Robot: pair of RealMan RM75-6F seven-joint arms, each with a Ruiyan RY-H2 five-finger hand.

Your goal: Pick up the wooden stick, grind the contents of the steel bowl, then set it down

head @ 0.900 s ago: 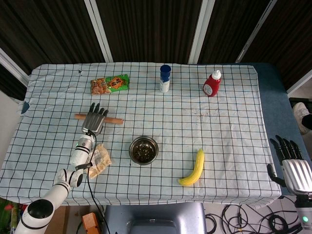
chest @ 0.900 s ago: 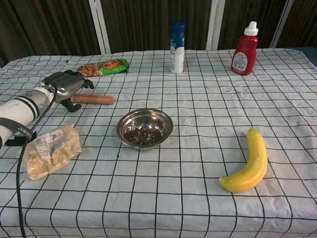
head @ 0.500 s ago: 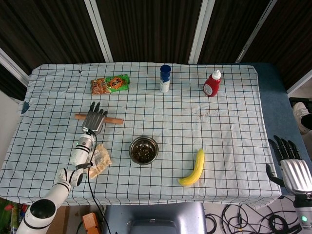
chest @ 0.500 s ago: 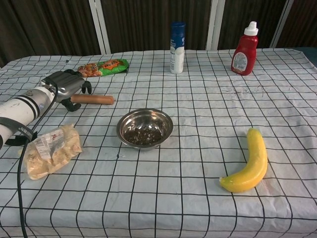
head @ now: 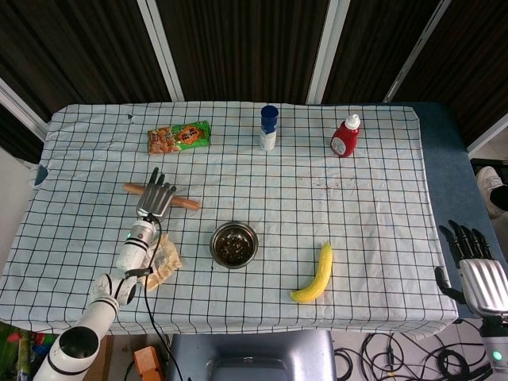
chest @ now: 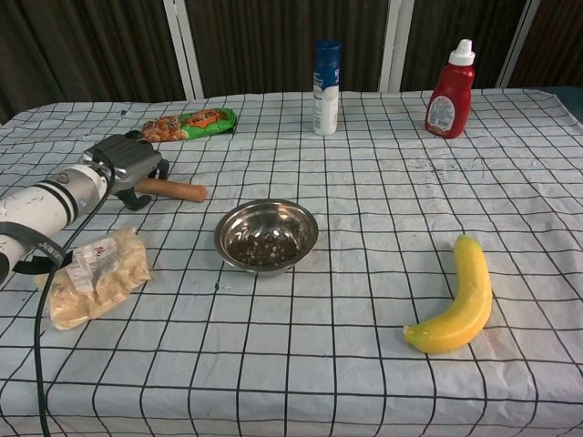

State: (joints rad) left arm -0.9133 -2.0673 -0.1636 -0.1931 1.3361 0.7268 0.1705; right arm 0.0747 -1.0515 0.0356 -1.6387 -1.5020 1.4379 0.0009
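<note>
Checked table [head: 373, 238]: left robot hand [head: 155, 200] lay over the wooden stick [head: 187, 203], running left-right; grasp unclear, fingers spread.

On the checked worktop [head: 381, 190], the banana [head: 314, 275] is the landmark. Far behind it stand a ketchup bottle [head: 344, 136] and a blue-capped bottle [head: 269, 128]. Far to its left lie a green snack packet [head: 179, 136] and a pale food bag [head: 162, 261].
</note>
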